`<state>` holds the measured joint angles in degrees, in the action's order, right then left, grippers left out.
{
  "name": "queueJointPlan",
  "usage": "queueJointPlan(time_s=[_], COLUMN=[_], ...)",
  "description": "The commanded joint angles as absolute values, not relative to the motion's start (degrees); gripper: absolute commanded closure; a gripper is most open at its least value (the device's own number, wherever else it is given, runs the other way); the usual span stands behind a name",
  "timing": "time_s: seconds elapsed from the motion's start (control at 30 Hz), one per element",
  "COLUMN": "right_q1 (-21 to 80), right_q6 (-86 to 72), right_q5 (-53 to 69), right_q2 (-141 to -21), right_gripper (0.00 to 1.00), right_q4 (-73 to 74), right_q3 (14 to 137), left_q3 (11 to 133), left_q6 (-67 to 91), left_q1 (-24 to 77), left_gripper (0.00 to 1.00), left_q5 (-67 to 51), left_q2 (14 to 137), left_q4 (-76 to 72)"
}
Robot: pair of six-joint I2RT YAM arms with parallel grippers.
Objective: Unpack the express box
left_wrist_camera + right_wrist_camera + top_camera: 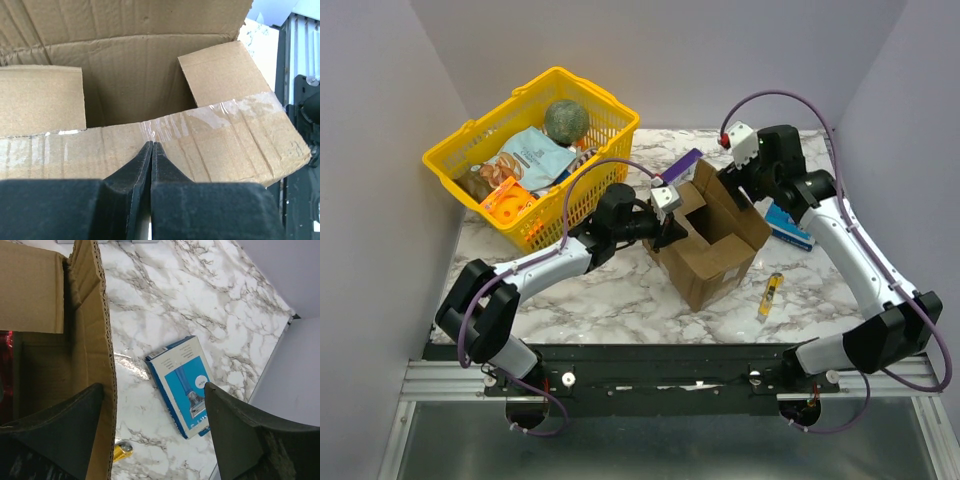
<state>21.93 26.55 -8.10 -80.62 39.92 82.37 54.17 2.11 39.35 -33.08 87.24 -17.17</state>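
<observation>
The cardboard box (712, 262) appears light and stiff; grip flap edges. Left gripper (151, 144) closed; right gripper (154, 387) wide, straddling a flap.

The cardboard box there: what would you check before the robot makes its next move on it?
1. Express box top flaps open: ok.
2. Right gripper open, jaws astride the box's side flap: ok.
3. Left gripper shut, tips at the taped flap; steadying the box firmly: cannot tell.
4. What is inside: only a red sliver shows: cannot tell.
5. Blue carton lying on the marble table, apart from the box: ok.
</observation>
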Motion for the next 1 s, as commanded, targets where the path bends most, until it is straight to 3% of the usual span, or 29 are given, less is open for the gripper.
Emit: queueJointPlan(time_s=[0.0,0.13,0.2,0.33,0.43,0.47,0.7,0.83,0.97], right_q1=[15.0,9.1,6.9,6.7,6.6,6.5,2.7,0.3,-1.1], right_q6=[22.4,20.4,20.8,20.5,18.5,18.2,16.3,16.5,22.0], right_q5=[1.5,17.2,26.7,34.7,35.7,35.5,53.8,59.0,60.2], right_q2=[-84.7,-87.4,-89.5,-89.8,-89.4,-89.4,-93.9,-98.6,-104.3], right_gripper=[0.21,0.35,0.49,0.64,0.95,1.0,1.0,1.0,1.0], right_q4=[44.9,49.6,54.1,56.0,55.9,56.2,58.4,58.1,62.8], right_q3=[84.1,88.4,90.1,87.8,86.4,86.2,82.4,80.9,83.8], left_q3=[52.9,52.9,53.1,53.7,54.8,55.1,55.4,59.1,68.6], left_q6=[-2.4,-3.8,-4.1,-4.2,-4.4,-4.5,-12.1,-18.1,-21.1], left_q1=[38.7,38.8,38.8,38.8,38.8,38.8,39.0,39.7,39.7], left_gripper=[0.9,0.9,0.9,0.88,0.88,0.88,0.8,0.55,0.47], left_q5=[-32.1,-31.7,-32.6,-33.5,-33.8,-33.9,-37.1,-37.4,-38.1], left_q2=[89.4,88.6,88.2,88.2,88.3,88.3,83.6,82.0,83.9], left_q4=[-3.3,-2.0,-1.5,-1.1,-0.7,-0.4,-0.9,2.6,8.5])
